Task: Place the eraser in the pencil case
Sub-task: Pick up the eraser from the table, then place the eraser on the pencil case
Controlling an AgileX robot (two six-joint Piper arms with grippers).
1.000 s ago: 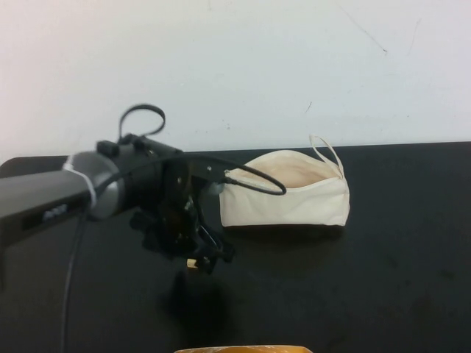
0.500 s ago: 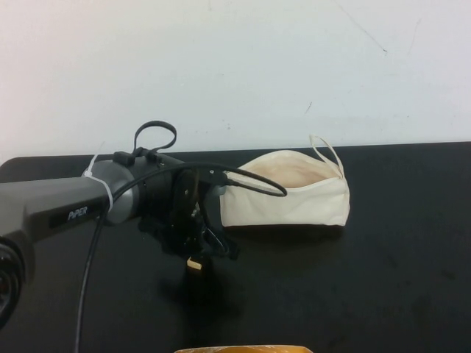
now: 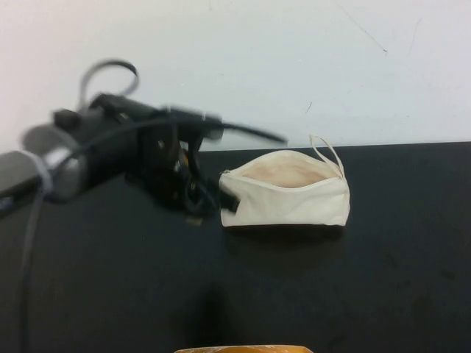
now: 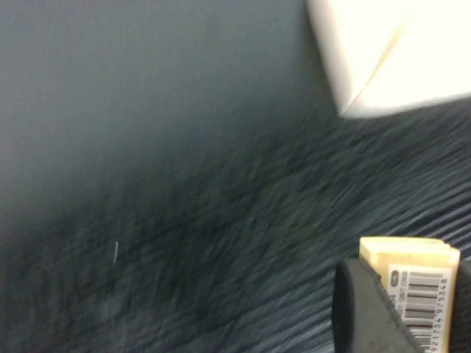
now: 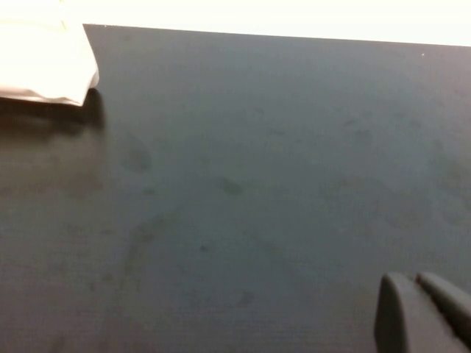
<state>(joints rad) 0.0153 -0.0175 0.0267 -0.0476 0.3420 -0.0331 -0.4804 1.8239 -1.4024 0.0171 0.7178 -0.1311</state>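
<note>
Left gripper (image 3: 197, 213) clamps the eraser (image 4: 409, 278), pencil case (image 3: 285, 193) mouth just beyond it, right gripper (image 5: 427, 305) pinched closed well clear — release short and it hits the case's near wall.

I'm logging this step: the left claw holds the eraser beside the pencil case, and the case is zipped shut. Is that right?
Not quite. The high view shows the pencil case unzipped, its pale lining visible through the open top. The rest holds: the left claw grips the eraser just beside the case, above the table. The right claw sits shut, away over bare tabletop.
</note>
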